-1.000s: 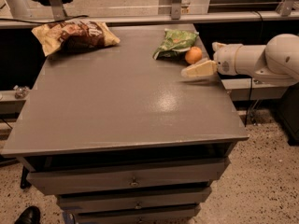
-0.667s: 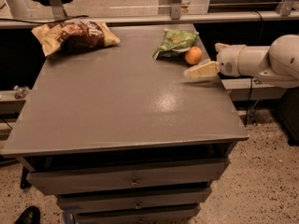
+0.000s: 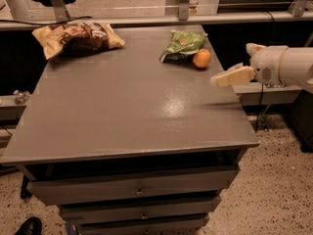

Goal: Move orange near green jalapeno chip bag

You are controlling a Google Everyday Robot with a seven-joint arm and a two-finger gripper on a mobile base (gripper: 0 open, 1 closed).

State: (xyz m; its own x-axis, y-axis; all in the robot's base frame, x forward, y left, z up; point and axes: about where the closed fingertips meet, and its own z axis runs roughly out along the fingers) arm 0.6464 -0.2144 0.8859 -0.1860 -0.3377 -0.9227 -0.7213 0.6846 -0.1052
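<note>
1. Camera view: my hand (image 3: 234, 65) hovers at the right edge of the surface (image 3: 122, 111), fingers apart, gripping nothing.
2. The orange (image 3: 201, 58) rests on the surface, touching the green jalapeno chip bag (image 3: 182, 44) on its right side.
3. A brown snack bag (image 3: 78, 35) lies far left; the drawers (image 3: 137, 190) below are closed.

End effector (image 3: 234, 71) at right, pointing left, white arm (image 3: 288, 65) level behind

A cream-yellow, wedge-shaped gripper (image 3: 226, 77) is noted at the worktop's (image 3: 122, 116) right edge, mounted on a white, rounded arm (image 3: 281, 65).
</note>
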